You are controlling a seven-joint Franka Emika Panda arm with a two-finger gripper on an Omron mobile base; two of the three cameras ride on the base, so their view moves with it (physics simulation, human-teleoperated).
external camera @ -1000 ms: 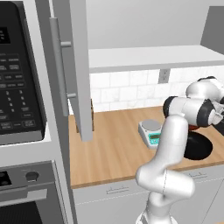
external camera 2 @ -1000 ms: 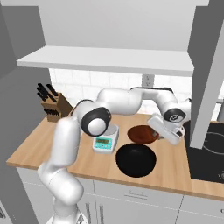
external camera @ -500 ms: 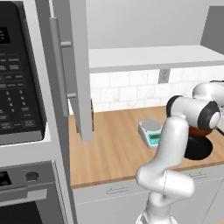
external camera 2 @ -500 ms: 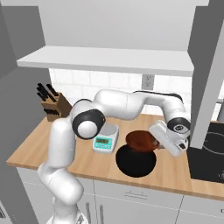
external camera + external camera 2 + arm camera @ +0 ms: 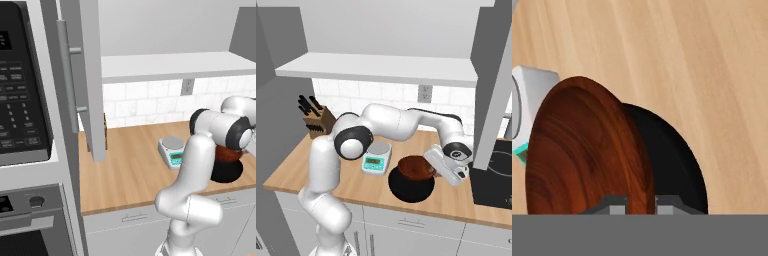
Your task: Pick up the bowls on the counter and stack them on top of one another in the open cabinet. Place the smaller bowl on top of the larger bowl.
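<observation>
Right base view: our pincer (image 5: 432,171) grips the brown bowl (image 5: 415,168) by its rim, just above the black bowl (image 5: 410,188) on the worktop (image 5: 296,170). Scale (image 5: 376,156) at 9 o'clock. Cabinet (image 5: 376,67) shelf bare; we judge both placements remain.

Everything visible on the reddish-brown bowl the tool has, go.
The round shallow reddish-brown bowl has a glossy wood-grain inside and a thin rim. It is tilted and lifted off the light tan wood-plank counter, over a larger round black bowl that rests there. The tool grips its rim, one fingertip on each side in the hand view. Beside it stands a small white kitchen scale with a teal display. Whether the two bowls touch cannot be told.
</observation>
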